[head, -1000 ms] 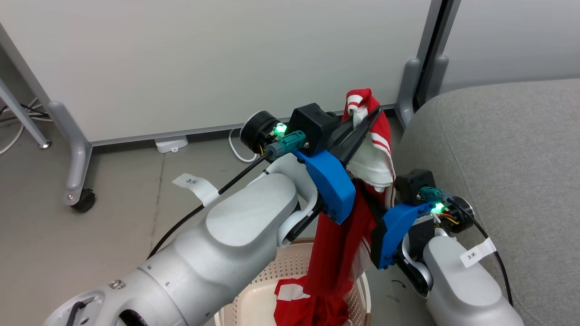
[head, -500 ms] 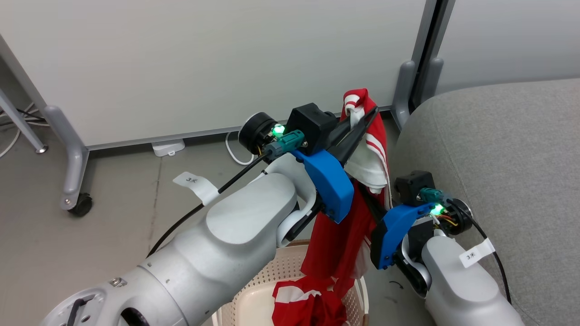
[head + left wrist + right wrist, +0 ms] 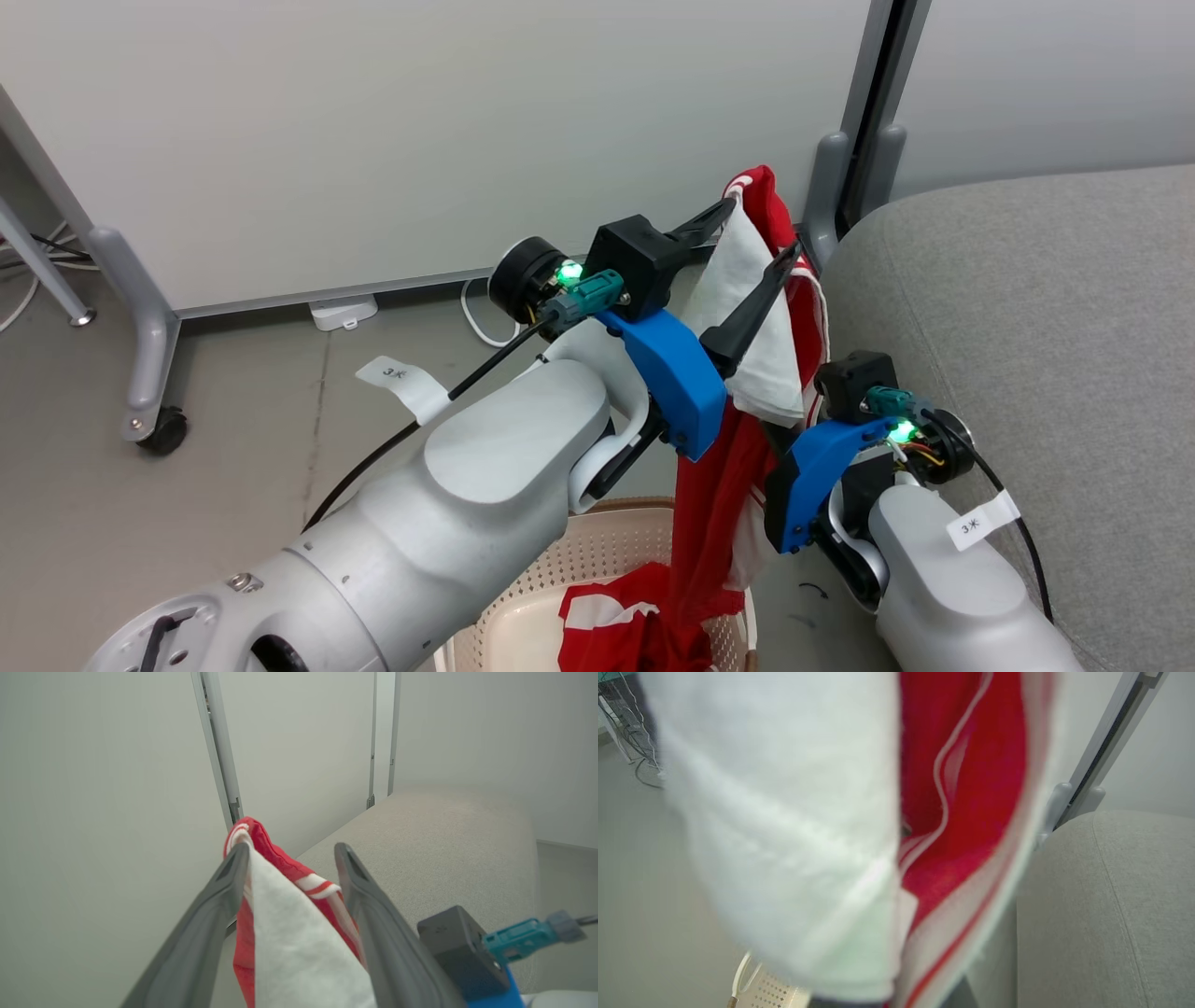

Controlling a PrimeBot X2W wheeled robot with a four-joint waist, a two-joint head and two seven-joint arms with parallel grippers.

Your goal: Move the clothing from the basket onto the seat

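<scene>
One piece of red and white clothing (image 3: 711, 504) hangs from chest height down into the cream basket (image 3: 560, 560). Its top lies between the spread fingers of my open left gripper (image 3: 761, 227), hooked over the upper fingertip (image 3: 239, 851). My right gripper (image 3: 784, 420) is lower and to the right, shut in the folds of the same clothing (image 3: 966, 812). Its fingertips are buried in the cloth. A second red garment (image 3: 616, 621) lies crumpled in the basket. The grey seat (image 3: 1027, 327) is directly right of both grippers.
White partition panels on grey wheeled feet (image 3: 149, 373) stand behind the basket. A post (image 3: 859, 140) rises by the seat's corner. A white cable and socket block (image 3: 341, 310) lie on the floor at the panel's foot.
My left gripper has opened and no longer pinches the top of the garment, whose white lining now spreads between its fingers. The right arm has stayed put. The camera has shifted slightly.
</scene>
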